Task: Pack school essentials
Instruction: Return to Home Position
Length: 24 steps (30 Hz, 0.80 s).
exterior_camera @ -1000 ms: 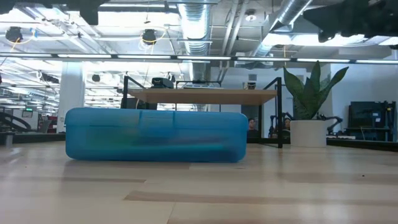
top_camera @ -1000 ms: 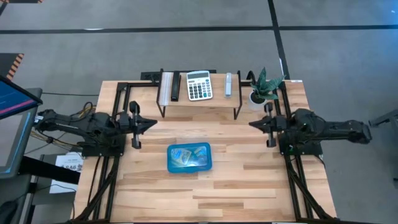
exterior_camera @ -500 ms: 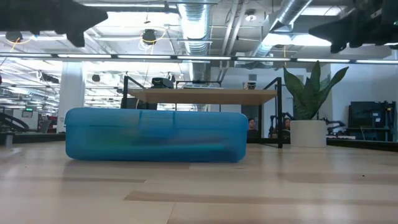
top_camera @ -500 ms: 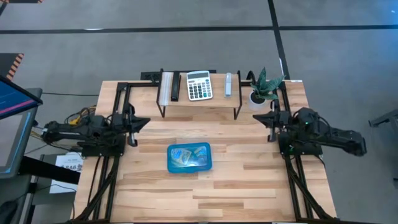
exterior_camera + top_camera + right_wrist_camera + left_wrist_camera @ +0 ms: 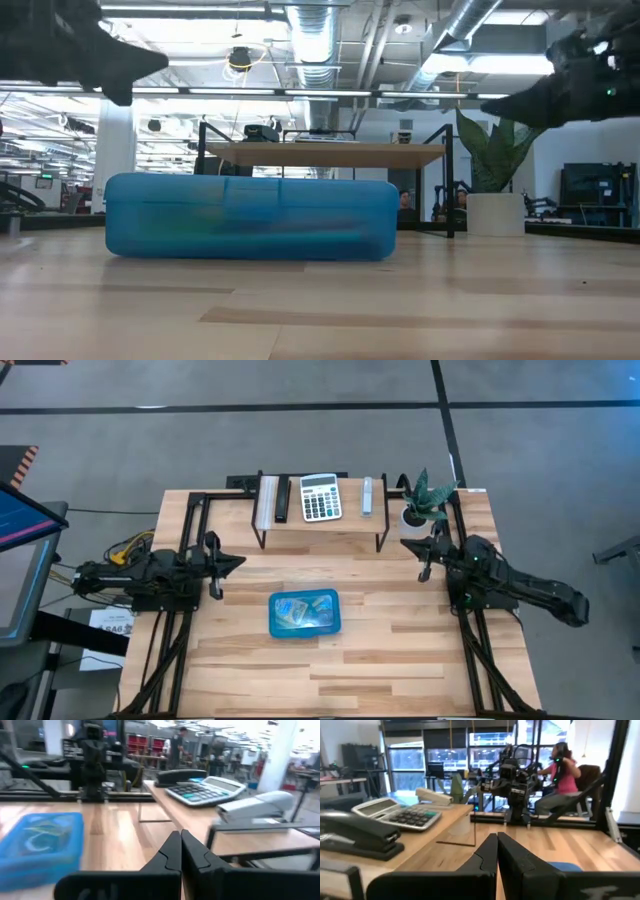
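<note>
A translucent blue plastic case [image 5: 305,613] lies flat on the table's middle, lid shut; it is also in the low view [image 5: 250,217] and the right wrist view [image 5: 42,842]. Yellow-green shapes of small stationery [image 5: 297,611] show through its lid; no single item can be told apart. My left gripper [image 5: 240,561] hovers shut to the case's left and a little farther back, fingers together [image 5: 496,842]. My right gripper [image 5: 404,544] hovers shut to the case's right near the shelf's leg, fingers together [image 5: 180,841]. Both hang well above the table in the low view [image 5: 150,62] [image 5: 492,104].
A low shelf [image 5: 320,520] stands at the far edge and carries a grey-white calculator [image 5: 320,497], a black stapler [image 5: 282,500] and a white stapler [image 5: 367,496]. A potted plant [image 5: 425,500] stands at the far right. Bare wood lies nearer than the case. People sit beyond the table [image 5: 562,767].
Both arms have come down from higher up. My left gripper has drawn back a little toward the table's left edge. My right gripper has swung toward the far edge, and its arm now slants back toward the near right. The case has not moved.
</note>
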{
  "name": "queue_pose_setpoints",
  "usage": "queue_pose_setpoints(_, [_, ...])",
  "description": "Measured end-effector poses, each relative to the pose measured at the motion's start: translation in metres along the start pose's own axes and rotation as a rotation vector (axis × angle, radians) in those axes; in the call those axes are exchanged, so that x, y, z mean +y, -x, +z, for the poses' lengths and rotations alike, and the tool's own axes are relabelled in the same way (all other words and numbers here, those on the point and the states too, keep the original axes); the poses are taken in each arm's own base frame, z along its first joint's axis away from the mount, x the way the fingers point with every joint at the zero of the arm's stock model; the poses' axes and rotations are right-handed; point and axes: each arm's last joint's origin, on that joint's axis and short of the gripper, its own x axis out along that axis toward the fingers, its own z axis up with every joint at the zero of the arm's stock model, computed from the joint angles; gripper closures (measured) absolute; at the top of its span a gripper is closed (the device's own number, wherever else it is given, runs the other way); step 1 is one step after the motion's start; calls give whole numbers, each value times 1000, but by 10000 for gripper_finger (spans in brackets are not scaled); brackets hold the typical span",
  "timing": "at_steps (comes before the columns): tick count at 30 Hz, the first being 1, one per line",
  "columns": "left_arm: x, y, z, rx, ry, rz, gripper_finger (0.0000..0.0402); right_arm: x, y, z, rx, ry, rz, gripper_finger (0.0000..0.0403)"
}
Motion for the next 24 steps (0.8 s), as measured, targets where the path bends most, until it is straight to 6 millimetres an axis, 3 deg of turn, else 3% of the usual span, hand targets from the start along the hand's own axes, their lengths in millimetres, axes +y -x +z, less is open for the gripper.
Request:
queue_pose_setpoints(15, [-2, 1, -19, 190, 46, -69, 402, -10, 2, -10, 97, -35, -80, 394])
queue_pose_setpoints(24, [-3, 1, -19, 165, 49, -97, 402, -10, 2, -11, 108, -37, -80, 394])
